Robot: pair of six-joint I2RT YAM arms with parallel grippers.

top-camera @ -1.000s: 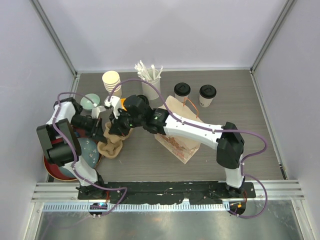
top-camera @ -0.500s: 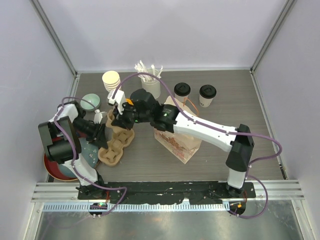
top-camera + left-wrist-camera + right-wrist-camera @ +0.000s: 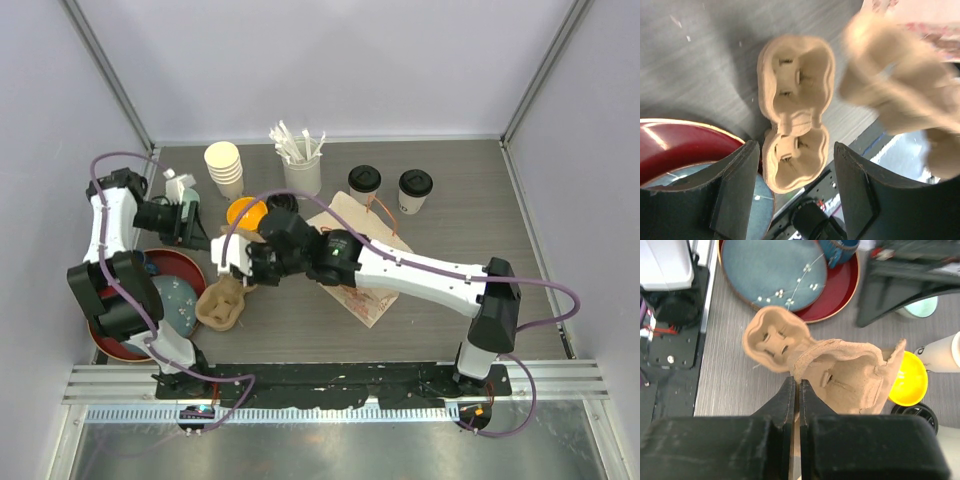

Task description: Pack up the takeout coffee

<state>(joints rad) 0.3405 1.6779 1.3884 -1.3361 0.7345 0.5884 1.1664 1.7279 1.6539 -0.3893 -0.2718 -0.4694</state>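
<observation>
Left lidded cup (image 3: 364, 185) and right lidded cup (image 3: 415, 190) stand at the back right of the table (image 3: 560, 215), side by side and close but apart. Both are upright with the long axis vertical, black lids up, white paper sides. Any markings on them are too small to read.

Just in front stands the paper bag (image 3: 372, 288), upright and open with its handles at the top. It has reddish print on the face that I can't read.

Right gripper (image 3: 795, 382) has its fingers pressed together, pinching the rim of a held cardboard carrier (image 3: 845, 375), which is tilted above the table. A second carrier (image 3: 220, 305) lies flat on the table, pockets up, beside the red plate (image 3: 842, 297) and the blue plate (image 3: 772, 272).

Left gripper (image 3: 796, 147) has its fingers spread with nothing between them, looking down on the second carrier.

Further back are a stack of cream cups (image 3: 224, 165), a stirrer cup (image 3: 300, 168), a yellow dish (image 3: 907, 382) and a loose black lid (image 3: 283, 203).
</observation>
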